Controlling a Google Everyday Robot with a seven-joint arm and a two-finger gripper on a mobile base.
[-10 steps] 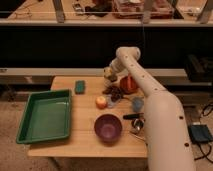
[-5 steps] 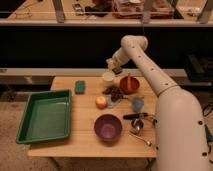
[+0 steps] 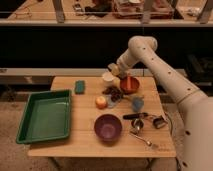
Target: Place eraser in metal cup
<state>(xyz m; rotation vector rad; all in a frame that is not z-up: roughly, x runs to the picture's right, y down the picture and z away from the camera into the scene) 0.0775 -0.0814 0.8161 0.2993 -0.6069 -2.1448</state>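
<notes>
Camera view: the gripper [image 3: 116,70] is seen hanging over the far side of the table [image 3: 82,142], just above the white cup [image 3: 107,77]. Its grip can't be made out tbh. The metal cup [image 3: 136,124] is parked near-right, beside the purple bowl [image 3: 108,127], well apart from the gripper.

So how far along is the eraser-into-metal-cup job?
Done: nothing visible; the metal cup sits front right beside the purple bowl, away from the hand. In hand: the hand hovers above the white cup at the rear; can't tell whether it carries the eraser. Left: move to the metal cup and drop the eraser in.
</notes>
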